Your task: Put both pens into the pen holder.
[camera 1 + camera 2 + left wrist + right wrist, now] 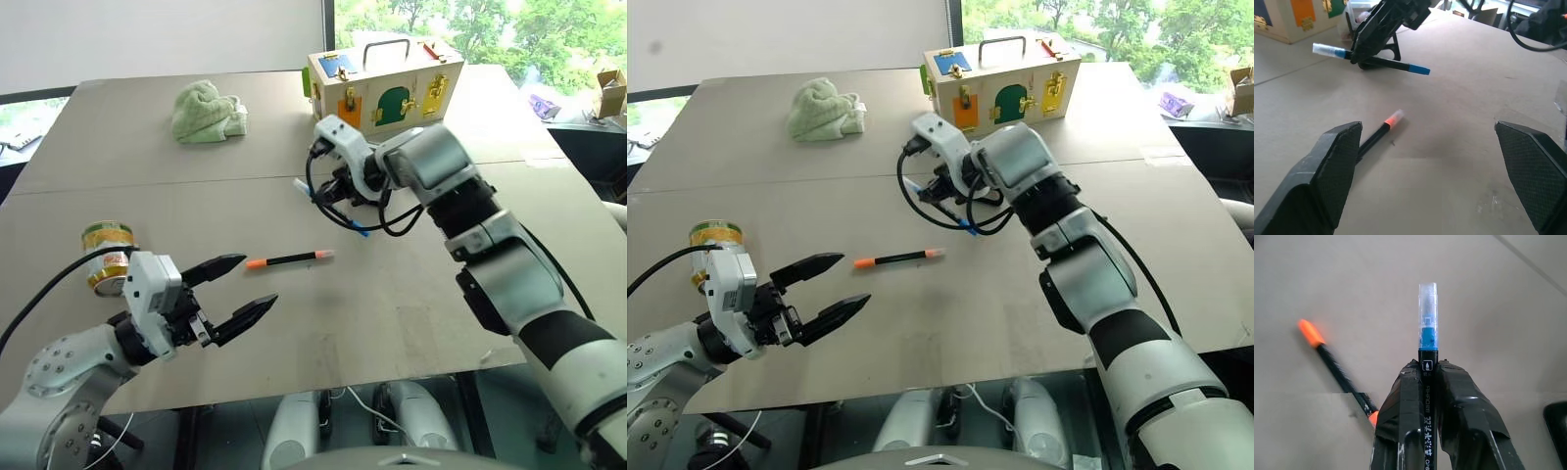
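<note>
A wooden box point(384, 90) with a metal handle on top and coloured panels in blue, orange, green and yellow, each with brass latches, stands at the far side of the table point(411, 313), a pale brown surface with a seam running across it. A crumpled pale green cloth point(207, 112) lies on the table well apart from the box, toward the left. A small tin can point(106, 255) with a yellow and green label stands upright near the table's left edge.
</note>
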### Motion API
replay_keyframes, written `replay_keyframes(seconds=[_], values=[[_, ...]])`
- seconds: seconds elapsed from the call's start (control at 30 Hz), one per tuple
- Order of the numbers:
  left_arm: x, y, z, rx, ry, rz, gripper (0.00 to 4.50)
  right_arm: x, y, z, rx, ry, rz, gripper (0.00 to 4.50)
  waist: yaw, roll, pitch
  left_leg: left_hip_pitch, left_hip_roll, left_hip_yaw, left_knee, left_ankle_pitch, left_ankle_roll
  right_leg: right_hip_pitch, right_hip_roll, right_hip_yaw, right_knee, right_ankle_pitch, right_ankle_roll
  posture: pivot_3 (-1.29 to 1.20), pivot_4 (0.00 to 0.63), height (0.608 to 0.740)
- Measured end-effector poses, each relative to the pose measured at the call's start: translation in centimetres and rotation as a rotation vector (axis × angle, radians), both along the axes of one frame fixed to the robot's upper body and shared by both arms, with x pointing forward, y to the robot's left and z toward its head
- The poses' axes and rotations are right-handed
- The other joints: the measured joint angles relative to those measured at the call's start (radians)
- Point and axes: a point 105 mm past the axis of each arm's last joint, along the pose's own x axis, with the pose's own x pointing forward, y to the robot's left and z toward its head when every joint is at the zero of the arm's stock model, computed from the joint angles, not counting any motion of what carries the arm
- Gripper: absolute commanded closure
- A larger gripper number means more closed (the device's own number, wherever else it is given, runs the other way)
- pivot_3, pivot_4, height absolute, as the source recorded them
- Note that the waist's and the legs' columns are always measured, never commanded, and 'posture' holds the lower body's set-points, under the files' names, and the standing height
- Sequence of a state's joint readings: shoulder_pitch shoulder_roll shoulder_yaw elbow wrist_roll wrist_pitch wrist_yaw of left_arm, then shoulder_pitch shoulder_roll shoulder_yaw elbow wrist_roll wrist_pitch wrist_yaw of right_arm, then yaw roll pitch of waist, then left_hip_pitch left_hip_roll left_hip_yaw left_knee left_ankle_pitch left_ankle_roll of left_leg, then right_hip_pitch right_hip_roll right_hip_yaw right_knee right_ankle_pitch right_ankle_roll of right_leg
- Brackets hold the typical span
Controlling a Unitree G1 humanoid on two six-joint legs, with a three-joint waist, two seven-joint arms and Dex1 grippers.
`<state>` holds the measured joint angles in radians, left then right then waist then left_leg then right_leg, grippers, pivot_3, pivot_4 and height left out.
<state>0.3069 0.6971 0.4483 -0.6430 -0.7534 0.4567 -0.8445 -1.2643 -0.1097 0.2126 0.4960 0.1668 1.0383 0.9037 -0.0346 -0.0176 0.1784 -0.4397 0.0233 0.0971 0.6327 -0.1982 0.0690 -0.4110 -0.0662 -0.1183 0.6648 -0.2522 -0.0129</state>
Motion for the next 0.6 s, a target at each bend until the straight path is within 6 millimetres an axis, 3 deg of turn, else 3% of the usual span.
replay_keyframes(seconds=[0.1,0.2,0.27,0.4,0.6], values=[[0.2,-0.5,-0.1,-0.013,0.006,-0.011,0.0,-1.6,-0.5,4.2,0.312,-0.027,0.079,4.47,-0.001,0.0,0.0,0.0,0.0,0.001,0.0,0.0,0.0,0.0,0.0,0.0,0.0,0.0,0.0,0.0,0.15,0.74],[0.7,-0.6,0.3,-0.023,-0.017,-0.004,0.0,-2.0,-2.3,9.1,0.534,-0.274,0.019,4.47,0.002,0.0,0.0,0.0,0.0,0.0,0.0,0.0,0.0,0.0,0.0,0.0,0.0,0.0,0.0,0.0,0.15,0.74],[1.2,-0.8,1.0,-0.039,-0.051,0.001,0.0,-2.1,-3.6,10.9,0.625,-0.433,-0.052,4.47,0.003,0.0,0.0,0.0,0.0,0.0,0.0,0.0,0.0,0.0,0.0,0.0,0.001,0.0,0.0,0.0,0.15,0.74],[2.2,-1.4,2.4,-0.086,-0.107,-0.017,0.0,-1.2,-5.8,10.8,0.65,-0.686,-0.195,4.47,0.005,0.0,0.0,0.001,0.0,0.002,0.001,0.0,0.0,0.001,0.0,0.001,0.001,0.0,0.001,0.0,0.15,0.74],[3.5,-2.4,4.3,-0.146,-0.182,-0.031,0.0,1.2,-6.6,6.9,0.552,-0.929,-0.356,4.47,0.0,0.0,0.0,0.006,0.0,0.005,0.001,0.0,0.0,0.002,0.001,0.006,0.005,0.0,0.0,0.0,0.15,0.74]])
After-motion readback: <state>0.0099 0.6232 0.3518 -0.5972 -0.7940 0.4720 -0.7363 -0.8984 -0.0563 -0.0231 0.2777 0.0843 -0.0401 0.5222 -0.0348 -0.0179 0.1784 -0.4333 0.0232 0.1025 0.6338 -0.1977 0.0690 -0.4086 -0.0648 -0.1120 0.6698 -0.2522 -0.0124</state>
